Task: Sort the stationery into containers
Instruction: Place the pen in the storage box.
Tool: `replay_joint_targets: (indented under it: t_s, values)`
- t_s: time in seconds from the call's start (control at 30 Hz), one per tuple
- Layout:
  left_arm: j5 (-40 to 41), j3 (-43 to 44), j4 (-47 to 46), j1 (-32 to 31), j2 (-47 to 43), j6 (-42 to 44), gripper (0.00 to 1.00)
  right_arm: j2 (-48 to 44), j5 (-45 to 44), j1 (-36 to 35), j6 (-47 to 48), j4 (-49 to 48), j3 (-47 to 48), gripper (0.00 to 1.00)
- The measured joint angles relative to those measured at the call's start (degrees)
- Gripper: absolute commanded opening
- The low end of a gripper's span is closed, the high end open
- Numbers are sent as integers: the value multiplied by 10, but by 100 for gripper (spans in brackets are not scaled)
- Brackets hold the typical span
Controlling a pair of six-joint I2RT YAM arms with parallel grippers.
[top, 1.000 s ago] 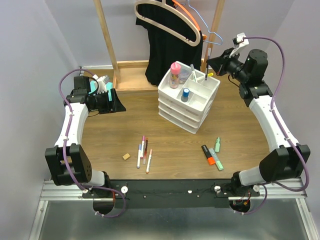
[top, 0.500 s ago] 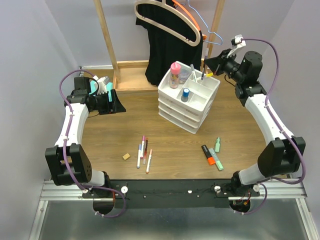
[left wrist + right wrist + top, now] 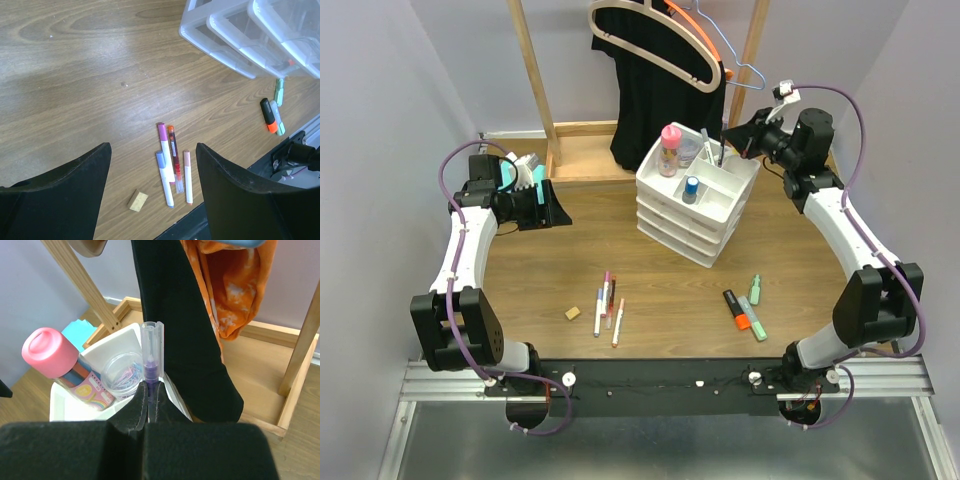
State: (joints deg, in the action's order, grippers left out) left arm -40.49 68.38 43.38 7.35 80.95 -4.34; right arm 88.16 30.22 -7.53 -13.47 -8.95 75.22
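My right tool [image 3: 150, 402] is closed tight on a slim clear-capped purple pen [image 3: 151, 345], held at the far right corner of the white plastic 3-drawer organiser [image 3: 685, 235], I judge for dropping it into a compartment. The left tool [image 3: 151, 155] waits wide open and empty beyond and left of the 4 slim pens [image 3: 172, 170] on the near desk [image 3: 75, 75].

White organiser [image 3: 682, 226]; pink-capped bottle [image 3: 59, 366] (rainbow label).

Wooden rack [image 3: 533, 80] at table [image 3: 540, 270] far edge; black garment [image 3: 655, 120] hanging on hanger [image 3: 655, 57]; orange fabric [image 3: 235, 285] beside it.
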Motion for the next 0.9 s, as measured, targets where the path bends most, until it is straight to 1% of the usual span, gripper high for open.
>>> replay_joint_targets:
  t_s: [0.03, 0.13, 0.2, 0.23, 0.4, 0.53, 0.67, 0.73, 0.77, 0.9]
  values:
    - [0, 0, 0, 0, 0, 0, 77, 0, 1, 0, 0, 0, 0, 14]
    - [0, -2, 0, 0, 0, 0, 78, 0, 4, -3, 3, -1, -1, 30]
    - [0, -2, 0, 0, 0, 0, 77, 0, 5, -4, 5, 0, -1, 37]
    - [0, -3, 0, 0, 0, 0, 77, 0, 5, -4, 8, 0, -1, 42]
    - [0, -3, 0, 0, 0, 0, 78, -9, 4, -7, 19, 19, -1, 43]
    - [4, -3, 0, 0, -2, 0, 78, -37, 3, -7, 33, 54, 2, 44]
    - [21, -8, 2, 0, -11, -5, 78, -84, -1, -7, 47, 97, 8, 45]
    - [31, -18, 3, -2, -20, -12, 78, -109, -2, -7, 56, 126, 15, 48]
    - [35, -28, 4, -5, -27, -16, 78, -125, -1, -7, 62, 142, 19, 54]
    - [45, -72, 9, -20, -44, -43, 78, -177, 6, -7, 89, 201, 21, 58]
